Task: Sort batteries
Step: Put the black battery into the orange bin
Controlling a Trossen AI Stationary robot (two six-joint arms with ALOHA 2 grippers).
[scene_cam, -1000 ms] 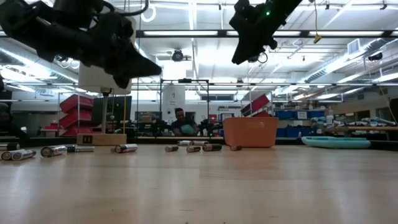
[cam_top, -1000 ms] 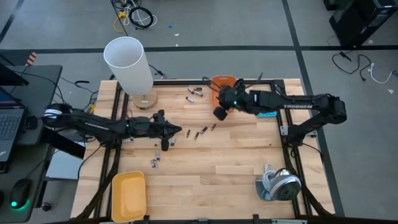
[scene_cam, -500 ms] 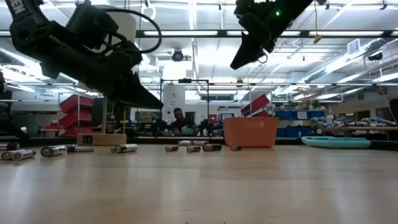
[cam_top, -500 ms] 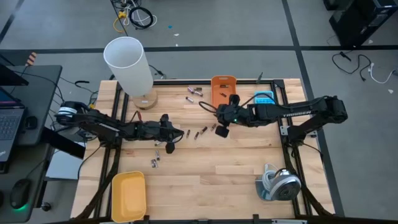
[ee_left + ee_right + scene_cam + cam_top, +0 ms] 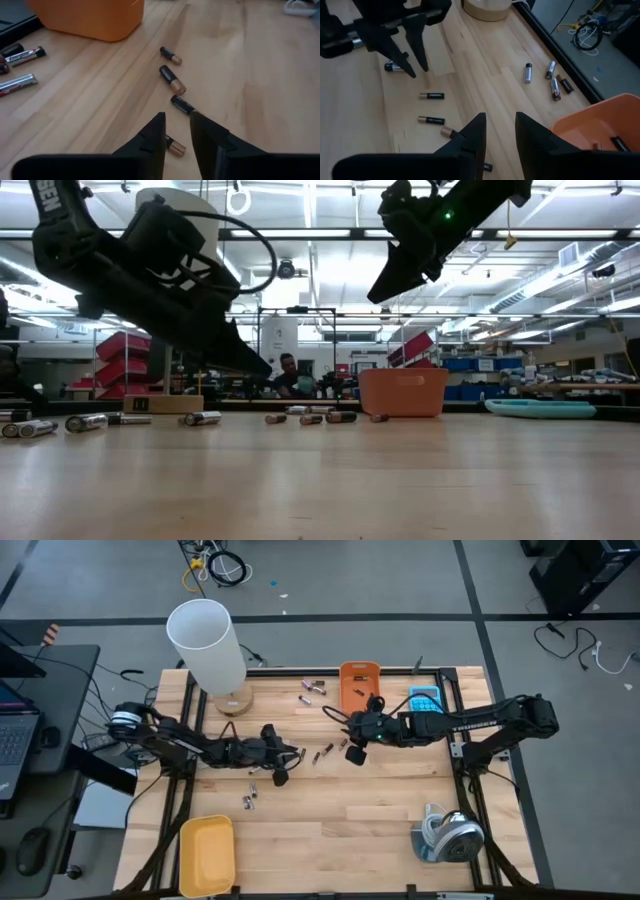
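With both arms near one row of dark batteries, left gripper and right gripper, both parted & empty, could collide.

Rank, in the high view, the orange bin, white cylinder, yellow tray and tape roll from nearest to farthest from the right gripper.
From the right gripper:
1. Orange bin, just beyond it at the far edge.
2. Tape roll, near right corner.
3. White cylinder, far left.
4. Yellow tray, near left corner.
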